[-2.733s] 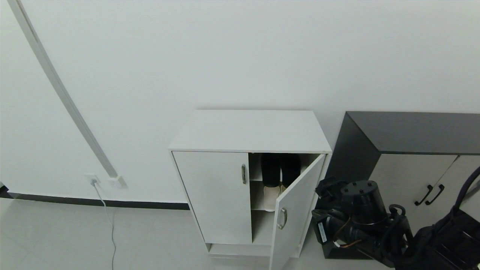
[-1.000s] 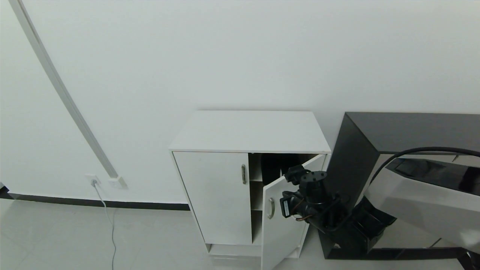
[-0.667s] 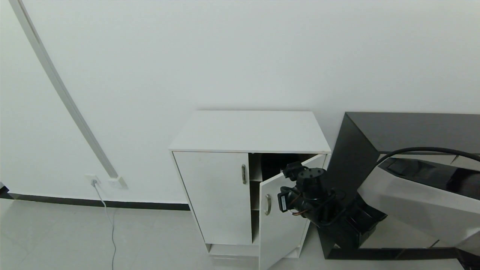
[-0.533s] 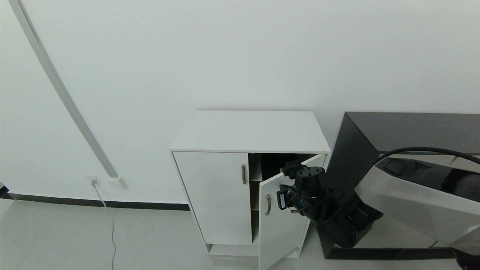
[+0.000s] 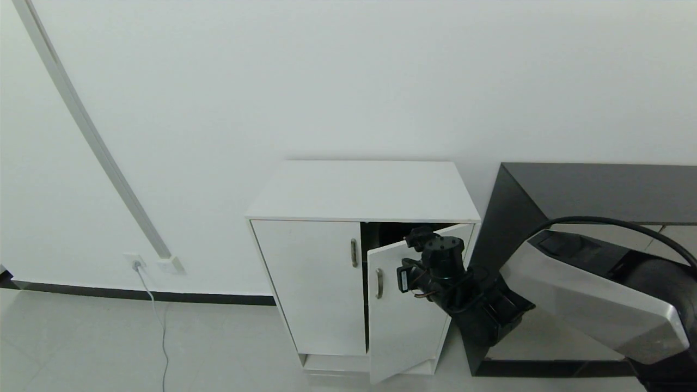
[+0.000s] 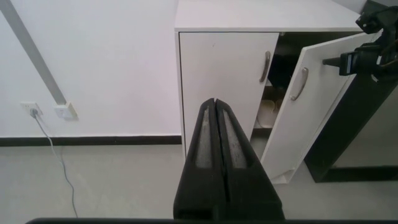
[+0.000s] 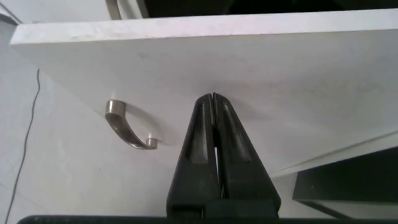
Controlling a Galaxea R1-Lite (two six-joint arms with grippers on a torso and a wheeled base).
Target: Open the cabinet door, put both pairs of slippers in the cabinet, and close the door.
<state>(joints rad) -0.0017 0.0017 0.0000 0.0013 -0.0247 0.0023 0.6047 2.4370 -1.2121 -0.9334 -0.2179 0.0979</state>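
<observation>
The right tool (image 7: 214,98) is pressed together against the white cabinet door (image 7: 292,56).
Its tips are placed on the door's front, near the curved metal handle (image 7: 129,129). The door is seen partly open on the tall white wooden cabinet (image 5: 362,190). Pale slippers (image 6: 268,111) are seen on a shelf inside. The left tool (image 6: 214,102) is pressed together and kept well apart from the cabinet.

Grey floor (image 5: 81,343), white cabinet (image 5: 359,190) (door (image 5: 403,326) ajar), black cabinet (image 5: 593,188)
</observation>
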